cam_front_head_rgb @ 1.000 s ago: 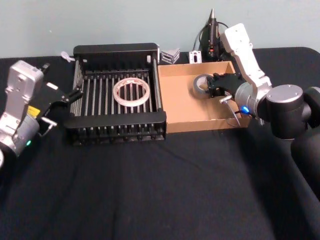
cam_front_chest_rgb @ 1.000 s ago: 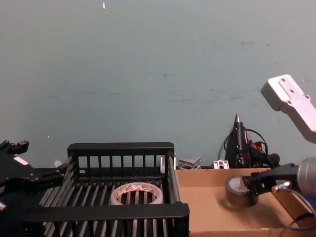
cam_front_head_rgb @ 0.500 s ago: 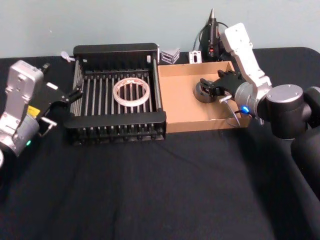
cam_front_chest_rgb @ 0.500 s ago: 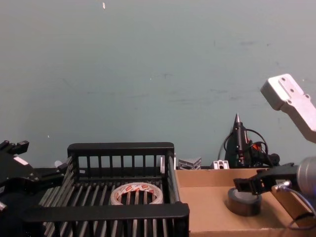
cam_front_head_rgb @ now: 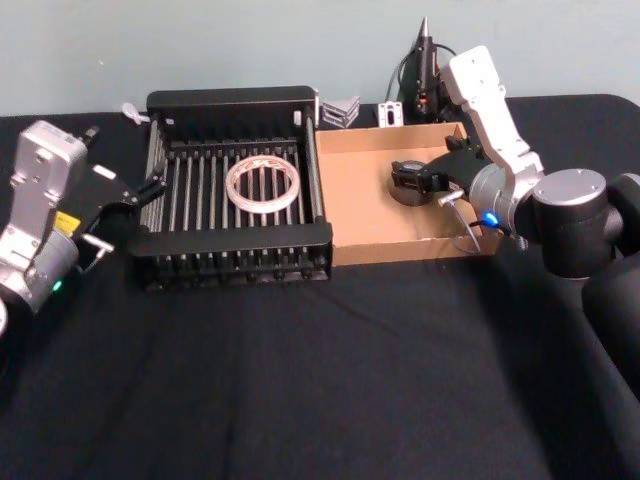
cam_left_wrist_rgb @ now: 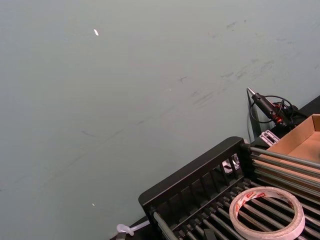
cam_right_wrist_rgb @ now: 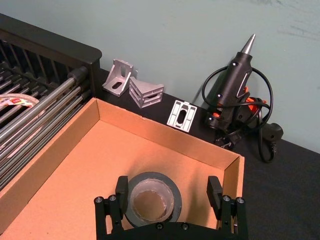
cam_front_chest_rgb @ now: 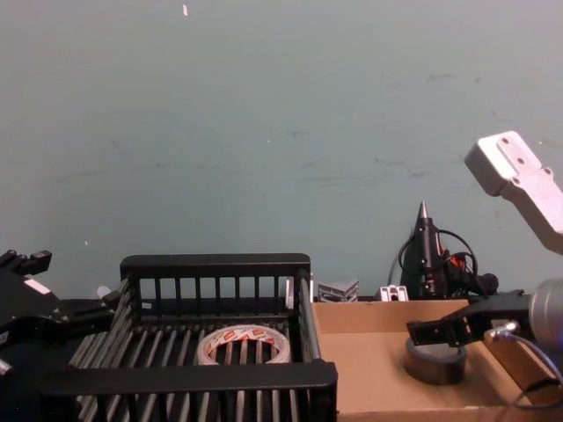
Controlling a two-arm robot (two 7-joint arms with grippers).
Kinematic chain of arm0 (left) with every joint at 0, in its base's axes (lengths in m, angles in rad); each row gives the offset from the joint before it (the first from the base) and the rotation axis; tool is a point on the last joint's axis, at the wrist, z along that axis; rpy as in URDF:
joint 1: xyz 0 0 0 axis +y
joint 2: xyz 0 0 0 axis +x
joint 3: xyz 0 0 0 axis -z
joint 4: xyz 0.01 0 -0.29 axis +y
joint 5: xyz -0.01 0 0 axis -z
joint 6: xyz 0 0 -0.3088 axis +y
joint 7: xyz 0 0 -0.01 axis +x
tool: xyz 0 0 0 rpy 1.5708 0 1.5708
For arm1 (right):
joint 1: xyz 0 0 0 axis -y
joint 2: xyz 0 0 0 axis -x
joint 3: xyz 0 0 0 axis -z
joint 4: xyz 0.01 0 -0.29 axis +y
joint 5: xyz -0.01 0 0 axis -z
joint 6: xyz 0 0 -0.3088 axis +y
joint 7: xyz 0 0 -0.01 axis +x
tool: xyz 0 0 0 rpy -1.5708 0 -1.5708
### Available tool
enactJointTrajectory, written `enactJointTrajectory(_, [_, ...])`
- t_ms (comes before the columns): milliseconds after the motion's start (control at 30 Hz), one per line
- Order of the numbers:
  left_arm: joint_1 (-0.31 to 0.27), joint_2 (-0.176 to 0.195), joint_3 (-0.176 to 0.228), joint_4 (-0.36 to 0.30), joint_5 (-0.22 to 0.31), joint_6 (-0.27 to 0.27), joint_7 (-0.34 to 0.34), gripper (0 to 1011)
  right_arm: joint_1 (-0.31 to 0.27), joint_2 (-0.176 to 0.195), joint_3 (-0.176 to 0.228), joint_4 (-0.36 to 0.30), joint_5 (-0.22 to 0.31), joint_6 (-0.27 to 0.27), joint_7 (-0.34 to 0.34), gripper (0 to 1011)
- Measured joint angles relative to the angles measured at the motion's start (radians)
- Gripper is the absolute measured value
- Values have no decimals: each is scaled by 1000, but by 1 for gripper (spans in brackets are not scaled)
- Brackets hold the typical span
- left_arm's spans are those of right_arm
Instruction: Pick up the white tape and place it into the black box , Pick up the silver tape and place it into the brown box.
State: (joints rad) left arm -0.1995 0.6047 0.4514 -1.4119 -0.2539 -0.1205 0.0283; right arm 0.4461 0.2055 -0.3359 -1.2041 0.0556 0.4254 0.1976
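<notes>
Laid flat now in the shallow tan cardboard brown box (cam_front_head_rgb: 365,205), the thick grey silver tape (cam_right_wrist_rgb: 152,198) sits between the right gripper's (cam_right_wrist_rgb: 167,192) parted fingers; the flat whitish white tape (cam_front_head_rgb: 264,183) lies in the slatted black box (cam_front_head_rgb: 238,102); the left gripper is open.

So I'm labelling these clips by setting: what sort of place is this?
Probably a lab or workshop bench: a black-draped table against a plain wall, a glue gun and metal brackets at the back.
</notes>
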Motion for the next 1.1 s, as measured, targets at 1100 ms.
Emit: enactJointTrajectory(1100, [0, 0, 0, 0, 0, 0, 0, 1001, -224, 76, 71, -332, 27, -191, 91, 1003])
